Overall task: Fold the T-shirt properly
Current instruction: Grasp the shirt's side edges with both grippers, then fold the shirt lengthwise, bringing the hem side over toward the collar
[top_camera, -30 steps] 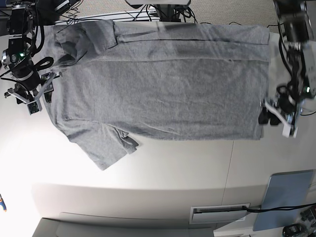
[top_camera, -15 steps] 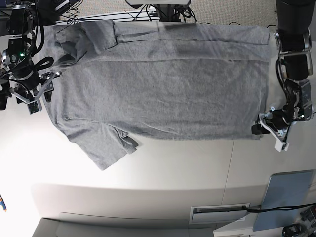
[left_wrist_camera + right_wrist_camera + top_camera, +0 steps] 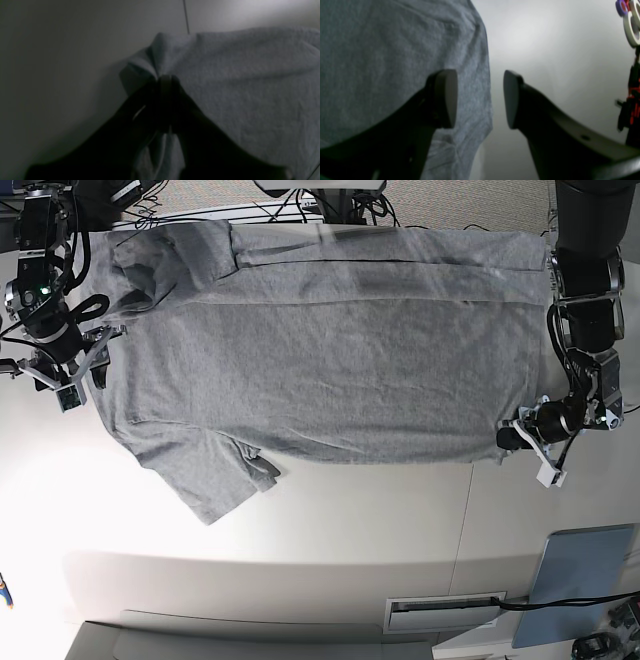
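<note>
T-shirt [image 3: 320,345], heather grey, plain side up, spread flat across the white table [image 3: 350,520].

Base view: I see the T-shirt lying sideways, neck end toward the right gripper [image 3: 72,370] and hem end toward the left gripper [image 3: 512,436]. One short sleeve [image 3: 205,475] sticks out from the T-shirt's near long edge, rumpled where it meets the body. The far sleeve [image 3: 185,255] is folded in over the T-shirt, and a long crease runs along the far edge. My left gripper sits at the near hem corner of the T-shirt, touching the cloth. My right gripper stands just beside the T-shirt's shoulder edge, fingers apart. A grey-blue panel [image 3: 580,580] lies well away from the T-shirt, beyond its hem corner. A slotted white fitting [image 3: 445,612] sits near that panel.

Left wrist view: my left gripper [image 3: 163,80] has its dark fingers together, clamped on a bunched corner of the T-shirt [image 3: 250,87]. The cloth puckers up over the fingertips, and a strip of it shows between the fingers lower down. A thin table seam [image 3: 185,15] runs away behind the pinched corner.

Right wrist view: my right gripper [image 3: 480,97] has its fingers wide apart and holds nothing. One pad [image 3: 446,97] hangs over the T-shirt [image 3: 382,62]; the other is over bare table beside the T-shirt's edge. I cannot tell whether the pad over the T-shirt touches the cloth; the other does not.
</note>
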